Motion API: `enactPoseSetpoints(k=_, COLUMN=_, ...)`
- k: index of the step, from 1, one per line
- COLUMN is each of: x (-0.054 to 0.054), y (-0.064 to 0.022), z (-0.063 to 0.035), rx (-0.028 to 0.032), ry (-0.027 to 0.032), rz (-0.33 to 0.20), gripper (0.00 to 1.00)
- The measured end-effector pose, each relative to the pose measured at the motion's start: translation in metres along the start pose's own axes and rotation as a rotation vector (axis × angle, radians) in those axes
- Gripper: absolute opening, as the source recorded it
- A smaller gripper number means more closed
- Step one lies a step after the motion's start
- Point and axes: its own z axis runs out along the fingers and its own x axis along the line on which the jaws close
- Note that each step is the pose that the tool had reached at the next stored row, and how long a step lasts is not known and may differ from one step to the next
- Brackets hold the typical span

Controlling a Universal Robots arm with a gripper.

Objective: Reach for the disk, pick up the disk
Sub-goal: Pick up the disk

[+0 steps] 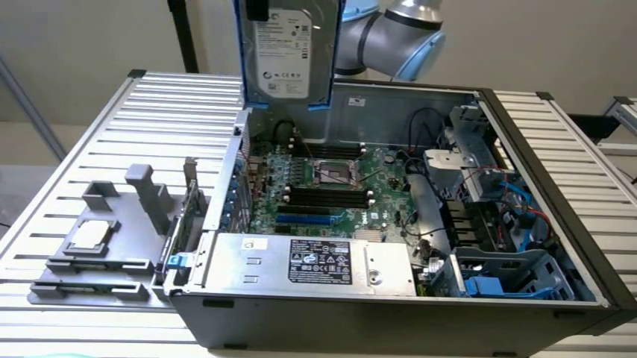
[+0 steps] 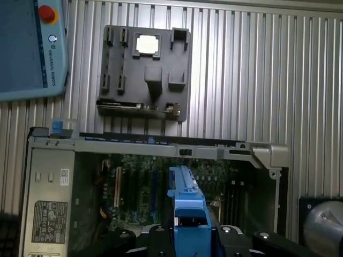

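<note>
The disk (image 1: 289,51) hangs upright above the back wall of the open computer case (image 1: 398,321), lifted free of it. It is silver-grey with a white printed label facing the exterior camera and blue rails down both sides. The wrist view looks along its edge, where the blue rail (image 2: 187,203) runs out from between the black fingers of my gripper (image 2: 190,234). The gripper is shut on the disk's upper end. The arm's grey and blue joints (image 1: 398,33) sit just behind the disk.
Inside the case lie the motherboard (image 1: 329,183), a silver power supply box with a black-and-white sticker (image 1: 309,261) and blue drive bays (image 1: 497,283). A grey fixture holding a small square chip (image 1: 92,235) sits on the slatted table (image 1: 169,112). A teach pendant (image 2: 29,48) lies beside it.
</note>
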Motion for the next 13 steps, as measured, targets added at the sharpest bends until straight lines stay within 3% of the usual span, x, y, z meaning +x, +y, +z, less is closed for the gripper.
enactPoseSetpoints(k=7, x=0.009, y=-0.0314, z=-0.0011, rx=-0.0001, ry=0.0001, rz=0.0, gripper=0.33)
enactPoseSetpoints(k=13, x=0.023, y=-0.0495, z=-0.0008, rx=-0.0001, ry=0.0, rz=0.0, gripper=0.33)
